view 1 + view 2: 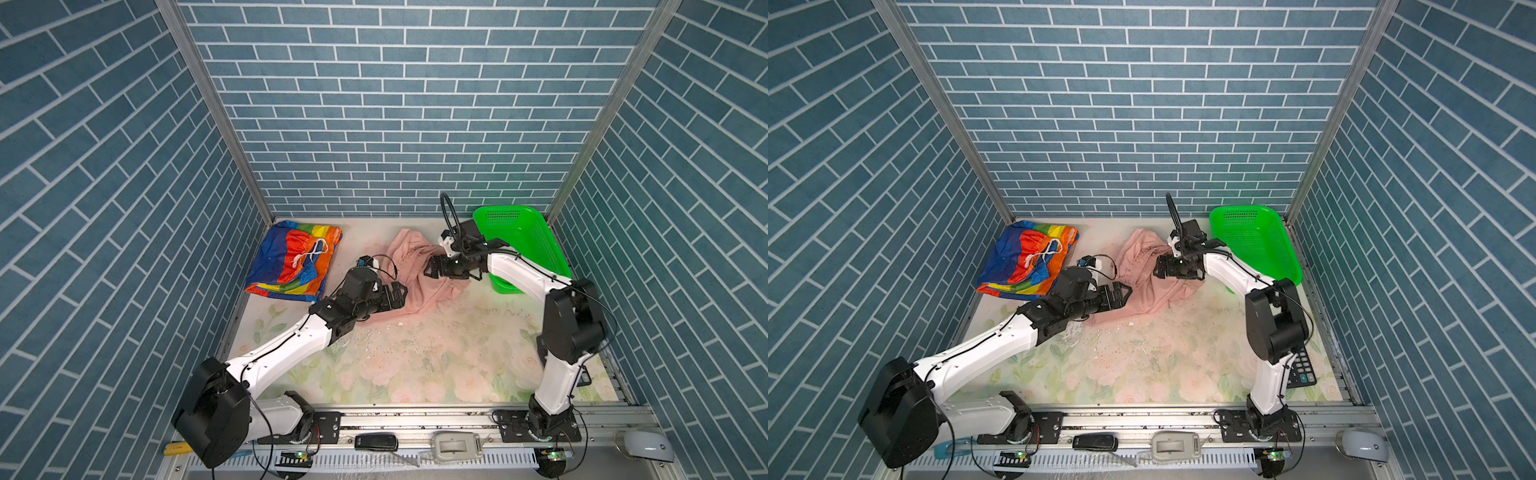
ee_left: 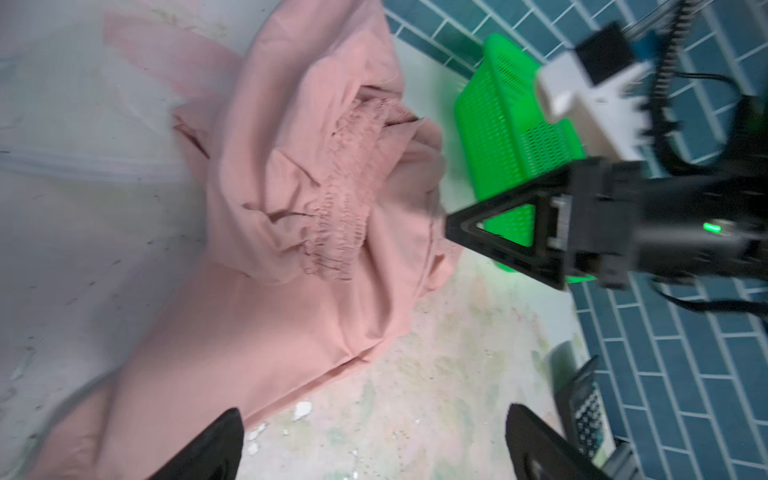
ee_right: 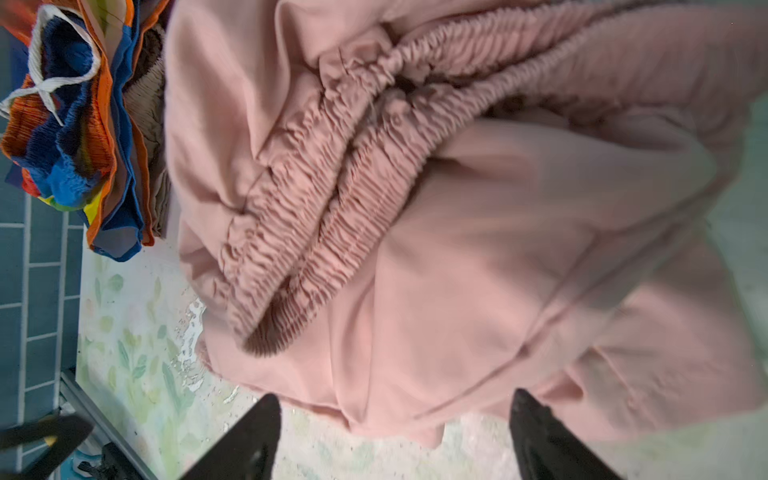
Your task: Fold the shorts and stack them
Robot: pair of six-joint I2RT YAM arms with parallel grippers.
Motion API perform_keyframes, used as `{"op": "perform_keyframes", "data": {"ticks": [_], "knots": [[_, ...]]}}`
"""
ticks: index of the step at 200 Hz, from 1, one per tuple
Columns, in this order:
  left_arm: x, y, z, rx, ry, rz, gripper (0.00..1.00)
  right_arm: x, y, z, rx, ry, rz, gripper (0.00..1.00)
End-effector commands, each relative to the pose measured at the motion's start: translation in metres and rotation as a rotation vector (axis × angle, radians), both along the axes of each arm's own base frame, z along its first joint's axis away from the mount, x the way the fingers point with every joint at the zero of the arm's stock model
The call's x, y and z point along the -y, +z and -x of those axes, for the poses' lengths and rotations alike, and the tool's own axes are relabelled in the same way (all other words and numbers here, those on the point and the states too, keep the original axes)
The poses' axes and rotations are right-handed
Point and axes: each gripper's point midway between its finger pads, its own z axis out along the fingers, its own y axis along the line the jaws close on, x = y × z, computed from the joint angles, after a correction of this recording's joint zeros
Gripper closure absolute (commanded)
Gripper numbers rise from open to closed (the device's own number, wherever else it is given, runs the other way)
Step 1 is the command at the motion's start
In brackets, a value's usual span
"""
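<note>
Two of the three pairs look done. The rainbow-striped shorts (image 1: pixel 293 262) lie folded into a rough square at the far left corner of the desk (image 1: pixel 436 353). In the right wrist view, the ribbed waist of the beige shorts (image 3: pixel 145 99) shows from under them. From that I judge the beige pair is already folded and sits at the bottom of the stack, though neither top view shows it.

The pink shorts (image 1: pixel 415 274) are what is left. They lie in an unfolded heap on the far half of the desk, about midway between its left and right edges. The heap is apart from the stack and near the green basket (image 1: pixel 536 245), which stands at the far right corner and appears empty. Their gathered waist is bunched and doubled on itself atop the heap, while one leg spreads flatter toward the near edge.

Neither tool holds anything. The left tool (image 1: pixel 400 294) is spread wide over the heap's near left edge; its wrist view shows mostly bare desk between its two fingers. The right tool (image 1: pixel 428 268) is also wide, its tips at the heap's right side, and its own wrist view shows nothing gripped between them.

Left to do, by my reading: flatten the pink pair, fold it, and carry it onto the rainbow pair — roughly the last third of the job.
</note>
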Motion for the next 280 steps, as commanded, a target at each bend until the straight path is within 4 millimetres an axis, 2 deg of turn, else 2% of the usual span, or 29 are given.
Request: {"op": "perform_keyframes", "data": {"ticks": [1,30,61,92,111,125,142,165,200,230,260,271,280], "knots": [[0.005,-0.008,-0.009,-0.021,-0.065,-0.094,0.0,0.003,-0.001,0.01,0.022,-0.056,-0.055,0.03],[0.029,-0.009,-0.041,-0.026,-0.094,-0.077,0.0,-0.009,-0.036,0.04,-0.058,-0.076,-0.12,0.01],[0.047,-0.022,-0.074,-0.05,-0.12,-0.09,0.0,-0.023,-0.061,0.053,-0.1,-0.107,-0.174,0.03],[0.051,-0.045,-0.097,-0.082,-0.151,-0.204,0.0,-0.034,-0.074,0.048,-0.11,-0.124,-0.195,0.16],[0.035,-0.062,-0.108,-0.097,-0.137,-0.355,0.0,-0.039,-0.084,0.045,-0.121,-0.117,-0.184,0.23],[0.024,-0.077,-0.117,-0.117,-0.131,-0.431,0.0,-0.04,-0.091,0.043,-0.129,-0.108,-0.165,0.35],[0.013,-0.099,-0.121,-0.186,-0.136,-0.46,0.0,-0.038,-0.097,0.041,-0.128,-0.098,-0.128,0.58],[0.004,-0.124,-0.117,-0.262,-0.135,-0.436,0.02,-0.028,-0.098,0.037,-0.106,-0.082,-0.056,0.81],[-0.002,-0.146,-0.096,-0.344,-0.136,-0.387,0.08,0.003,-0.09,0.016,-0.072,-0.071,0.049,0.98],[0.007,-0.16,-0.074,-0.402,-0.149,-0.289,0.12,0.03,-0.086,-0.018,-0.073,-0.037,0.123,0.99],[0.034,-0.167,-0.041,-0.42,-0.187,-0.236,0.13,0.036,-0.081,-0.054,-0.058,0.025,0.184,0.98],[0.046,-0.169,-0.028,-0.427,-0.196,-0.208,0.13,0.035,-0.08,-0.065,-0.066,0.026,0.194,0.94],[0.059,-0.171,-0.017,-0.431,-0.206,-0.163,0.13,0.033,-0.077,-0.071,-0.071,0.03,0.193,0.85]]}}
